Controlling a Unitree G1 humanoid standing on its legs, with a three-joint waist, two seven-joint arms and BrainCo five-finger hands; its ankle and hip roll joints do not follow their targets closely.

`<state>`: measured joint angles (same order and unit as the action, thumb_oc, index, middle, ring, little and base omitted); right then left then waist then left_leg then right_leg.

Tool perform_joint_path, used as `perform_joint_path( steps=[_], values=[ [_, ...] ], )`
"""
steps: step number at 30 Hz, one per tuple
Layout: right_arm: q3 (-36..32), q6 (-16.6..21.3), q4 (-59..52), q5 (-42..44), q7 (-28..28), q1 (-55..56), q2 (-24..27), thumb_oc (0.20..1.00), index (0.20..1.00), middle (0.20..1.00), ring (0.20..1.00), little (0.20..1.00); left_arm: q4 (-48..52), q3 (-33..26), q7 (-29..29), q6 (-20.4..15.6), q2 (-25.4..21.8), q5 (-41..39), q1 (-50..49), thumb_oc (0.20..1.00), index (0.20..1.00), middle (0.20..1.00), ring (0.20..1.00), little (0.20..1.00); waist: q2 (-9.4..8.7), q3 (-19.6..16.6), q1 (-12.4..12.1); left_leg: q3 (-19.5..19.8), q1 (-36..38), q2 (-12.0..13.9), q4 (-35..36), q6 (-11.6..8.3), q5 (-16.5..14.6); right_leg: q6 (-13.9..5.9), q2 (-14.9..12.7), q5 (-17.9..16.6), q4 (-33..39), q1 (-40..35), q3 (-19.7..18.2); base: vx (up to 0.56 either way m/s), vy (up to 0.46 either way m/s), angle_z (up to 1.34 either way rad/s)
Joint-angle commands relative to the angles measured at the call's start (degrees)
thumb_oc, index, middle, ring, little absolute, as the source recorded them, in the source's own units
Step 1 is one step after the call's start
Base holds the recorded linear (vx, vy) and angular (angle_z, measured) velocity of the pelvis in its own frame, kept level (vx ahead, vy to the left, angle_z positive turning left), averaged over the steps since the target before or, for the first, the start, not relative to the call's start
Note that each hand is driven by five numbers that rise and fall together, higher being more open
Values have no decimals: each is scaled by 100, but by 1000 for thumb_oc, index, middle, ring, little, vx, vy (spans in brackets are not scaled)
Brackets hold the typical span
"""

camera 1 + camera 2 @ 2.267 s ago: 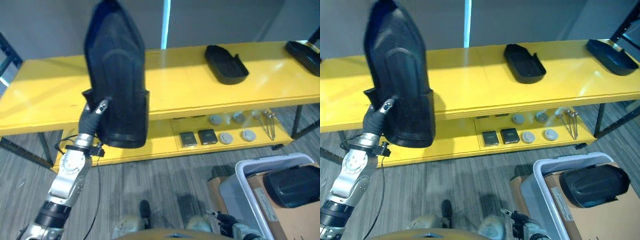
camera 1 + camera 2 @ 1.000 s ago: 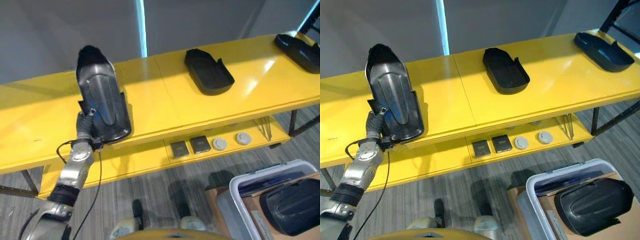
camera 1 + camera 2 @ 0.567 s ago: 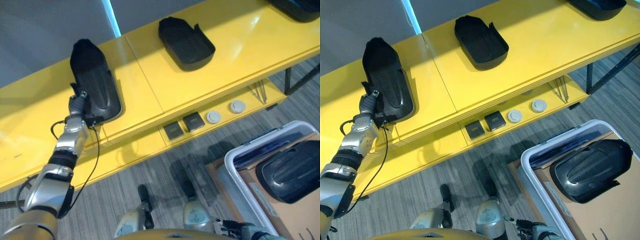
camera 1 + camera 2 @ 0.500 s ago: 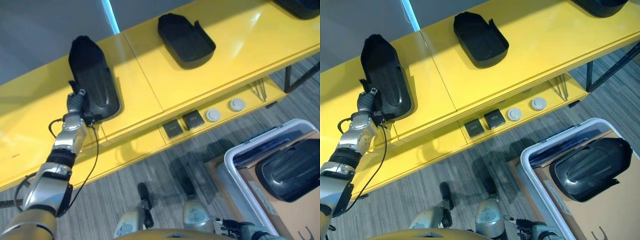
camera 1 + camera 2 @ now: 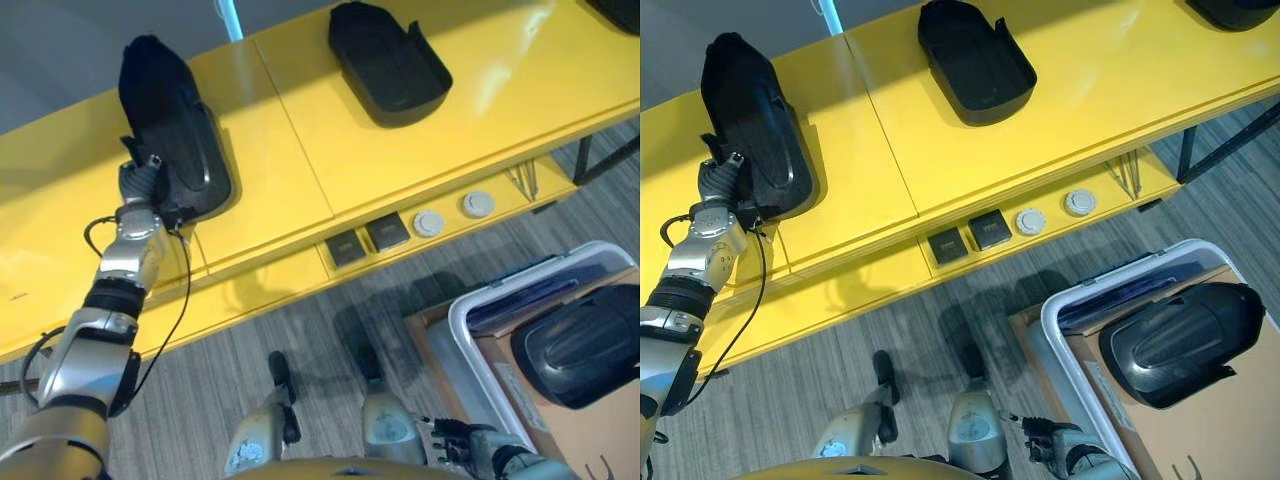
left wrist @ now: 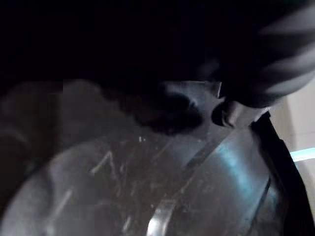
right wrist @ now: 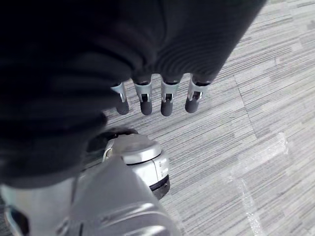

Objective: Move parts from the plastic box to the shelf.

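Observation:
A long black moulded part [image 5: 170,135] is held tilted over the top board of the yellow shelf [image 5: 300,170], towards its left end. My left hand [image 5: 140,182] is at the part's near end, fingers curled on its edge. In the left wrist view the part's glossy surface [image 6: 147,187] sits right against the hand. Another black part [image 5: 1185,340] rests in the white-rimmed plastic box [image 5: 480,330] on the floor at the lower right. My right hand [image 7: 162,98] hangs low over the grey floor, fingers relaxed and holding nothing.
A second black part [image 5: 385,60] lies on the middle of the top board, and a third [image 5: 1230,10] at its far right. The lower board carries two small black boxes [image 5: 365,238], round discs [image 5: 430,222] and thin tools [image 5: 525,180].
The black part, held upright above the shelf 2.3 s ago, has come down and is now held tilted over the top board. My left hand stayed on its near end. The camera has shifted.

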<state>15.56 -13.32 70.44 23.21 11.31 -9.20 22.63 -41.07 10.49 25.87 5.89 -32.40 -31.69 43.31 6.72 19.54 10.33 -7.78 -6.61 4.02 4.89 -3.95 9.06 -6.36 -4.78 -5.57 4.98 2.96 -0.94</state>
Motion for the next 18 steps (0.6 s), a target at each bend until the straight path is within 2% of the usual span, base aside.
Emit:
perform_joint_path(
  steps=[1, 3, 8, 11, 15, 18],
  values=[
    [217, -68, -23, 144, -53, 30, -150, 1000, 1000, 1000, 1000, 1000, -884, 255, 12, 653, -116, 94, -62, 1000, 1000, 1000, 1000, 1000, -231, -100, -39, 155, 154, 132, 11, -146, -219, 107, -155, -118, 2, 266, 99, 0, 0, 0],
    [218, -57, -18, 112, -50, 30, -144, 1000, 1000, 1000, 1000, 1000, -960, 264, -33, 730, -126, 139, -65, 1000, 1000, 1000, 1000, 1000, -222, -113, -33, 152, 179, 137, 11, -145, -229, 107, -159, -112, 2, 252, 102, 0, 0, 0],
    [193, 5, 8, 170, -123, 59, -186, 1000, 1000, 1000, 1000, 1000, -1184, 487, -502, 1493, -225, 1068, -96, 1000, 1000, 1000, 1000, 1000, -186, -223, -20, 84, 297, 147, 11, -142, -267, 66, -185, -107, 2, 165, 118, 0, 0, 0],
    [149, -22, 10, 107, -167, 105, -173, 1000, 1000, 1000, 1000, 1000, -1425, 639, -561, 1546, -396, 1329, -35, 1000, 1000, 1000, 1000, 1000, -159, -346, 9, 13, 396, 159, 11, -150, -280, 34, -199, -99, 2, 84, 116, 31, 5, -1],
    [138, 27, 58, 140, -159, 221, -193, 1000, 1000, 1000, 1000, 1000, -1567, 722, -711, 1417, -537, 1335, 109, 1000, 1000, 1000, 1000, 1000, -139, -492, 51, -71, 511, 190, 11, -162, -302, 10, -202, -78, 2, -24, 113, 53, -8, -2],
    [88, 68, 1, 180, -182, 328, -226, 1000, 1000, 1000, 1000, 1000, -1372, 755, -398, 1256, -524, 1204, 188, 1000, 1000, 1000, 1000, 1000, -155, -590, 60, -112, 600, 205, 11, -166, -334, -21, -212, -72, 2, -96, 117, 29, -20, 2]
  ],
)
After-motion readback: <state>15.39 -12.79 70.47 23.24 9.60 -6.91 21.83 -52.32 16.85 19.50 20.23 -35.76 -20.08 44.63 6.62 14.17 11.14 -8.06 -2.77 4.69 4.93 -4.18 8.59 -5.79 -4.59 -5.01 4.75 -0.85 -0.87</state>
